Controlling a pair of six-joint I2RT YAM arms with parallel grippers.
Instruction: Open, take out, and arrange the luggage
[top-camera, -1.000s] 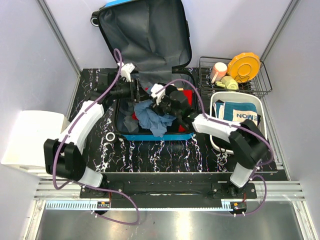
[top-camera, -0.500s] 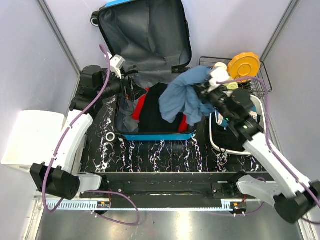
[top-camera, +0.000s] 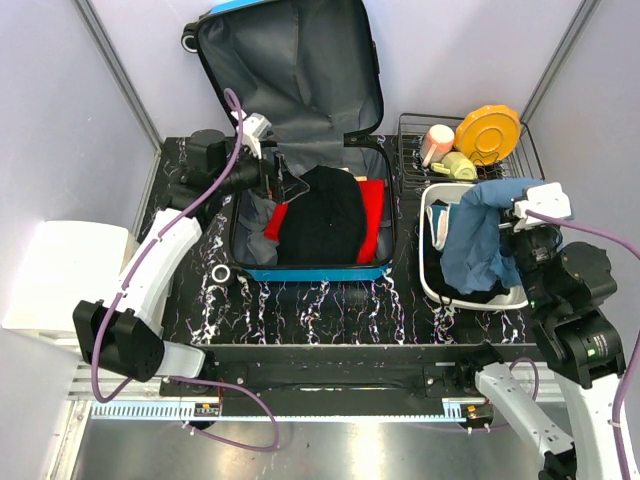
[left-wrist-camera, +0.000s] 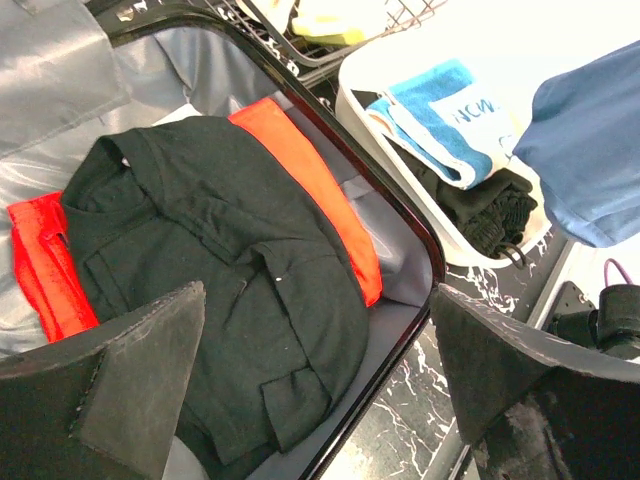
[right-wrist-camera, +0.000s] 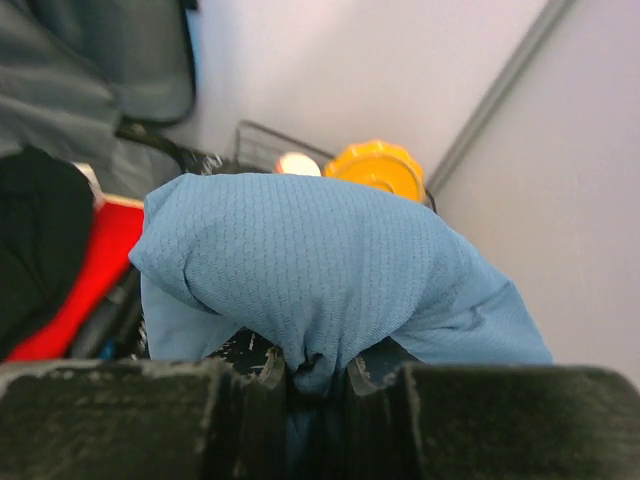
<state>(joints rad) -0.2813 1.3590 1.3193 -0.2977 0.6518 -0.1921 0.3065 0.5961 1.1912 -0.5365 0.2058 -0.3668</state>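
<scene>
The blue suitcase (top-camera: 310, 272) lies open, its lid (top-camera: 290, 70) with grey lining propped against the back wall. Inside lie a black shirt (top-camera: 322, 215) over a red garment (top-camera: 372, 210); both show in the left wrist view, the black shirt (left-wrist-camera: 210, 270) and the red one (left-wrist-camera: 320, 190). My left gripper (top-camera: 283, 183) is open and empty above the suitcase's left rear corner. My right gripper (top-camera: 522, 222) is shut on a blue shirt (top-camera: 480, 240) and holds it draped above the white bin (top-camera: 430, 285). The blue shirt (right-wrist-camera: 320, 270) fills the right wrist view, pinched between the pads.
The white bin holds a blue-and-white towel (left-wrist-camera: 440, 120) and dark clothes (left-wrist-camera: 480, 205). A wire rack (top-camera: 410, 135) at the back right holds an orange disc (top-camera: 488, 130) and small items. A white box (top-camera: 60, 275) stands off the table's left. A small ring (top-camera: 219, 272) lies left of the suitcase.
My right gripper lifted the blue shirt out of the suitcase and carried it right, over the white bin. The black shirt is now uncovered. My left gripper shifted slightly near the suitcase's back left.
</scene>
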